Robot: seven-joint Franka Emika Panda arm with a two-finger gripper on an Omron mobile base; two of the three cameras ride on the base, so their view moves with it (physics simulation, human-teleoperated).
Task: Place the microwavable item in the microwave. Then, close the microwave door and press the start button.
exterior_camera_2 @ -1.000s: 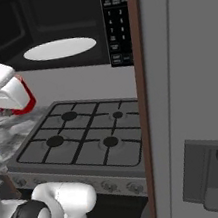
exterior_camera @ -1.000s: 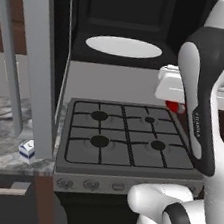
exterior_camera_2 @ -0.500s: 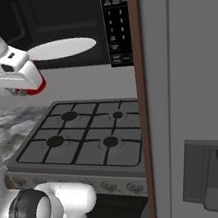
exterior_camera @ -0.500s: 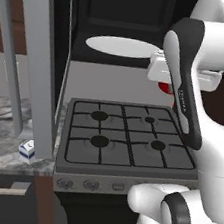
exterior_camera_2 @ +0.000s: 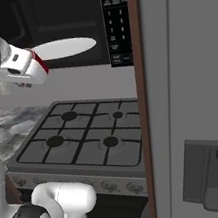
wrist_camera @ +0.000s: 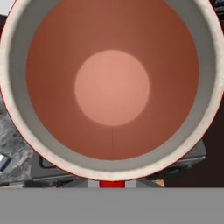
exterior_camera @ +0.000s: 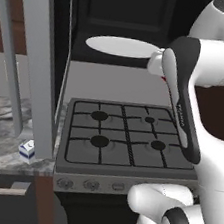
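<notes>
hand view: the red cup (wrist_camera: 112, 87) sits right against the camera, its mouth facing the lens, pale rim ringing a reddish-brown inside with a lighter round bottom. a sliver of its red wall shows at 6 o'clock. the fingertips are hidden by it, but since the cup is off any surface and rides with the hand, i judge the hand to be clamped on it. past the rim at 8 o'clock lies a patch of speckled bench (wrist_camera: 15, 144).

in the right base view the hand (exterior_camera_2: 37, 68) is raised at 10 o'clock over the stove (exterior_camera_2: 85, 135), with the cup's red edge peeking out at its tip. from the left base view the forearm covers most of it, with a trace of red at the wrist.

beyond the hand is the microwave (exterior_camera: 122, 14), its cavity open and the white turntable plate (exterior_camera_2: 64, 47) bare. the plate lies just past the hand, toward 1 o'clock in the right base view and a little higher than the hand's tip. the coming move looks like a short push forward into the cavity, the cup's axis running along the hand's reach.

the microwave door (exterior_camera: 38, 73) stands swung out at 9 o'clock in the left base view, and the keypad (exterior_camera_2: 115, 23) sits at 12 o'clock in the right one.
</notes>
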